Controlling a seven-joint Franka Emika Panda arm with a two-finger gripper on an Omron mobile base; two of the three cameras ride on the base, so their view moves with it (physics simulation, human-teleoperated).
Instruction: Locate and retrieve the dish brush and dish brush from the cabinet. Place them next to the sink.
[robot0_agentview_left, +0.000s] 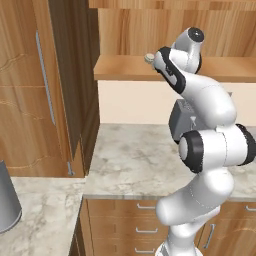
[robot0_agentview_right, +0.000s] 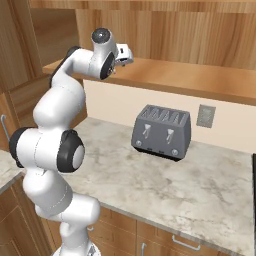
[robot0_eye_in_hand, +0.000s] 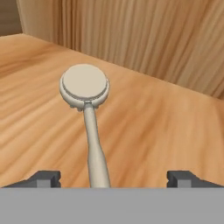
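Lying between spread fingers (robot0_eye_in_hand: 43, 178): pale dish brush (robot0_eye_in_hand: 89, 113) handle.

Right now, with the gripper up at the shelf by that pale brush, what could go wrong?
1. The gripper is open with the pale brush's thin handle between the tips; a thin, rounded handle may slip or roll as the jaws close.
2. The brush lies flat on the shelf, so the tips could scrape the wood.
3. The toaster stands below; a dropped brush could hit it.

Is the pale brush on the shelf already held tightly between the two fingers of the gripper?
No, the brush lies on the shelf between the wide-open fingers, which do not touch its handle.
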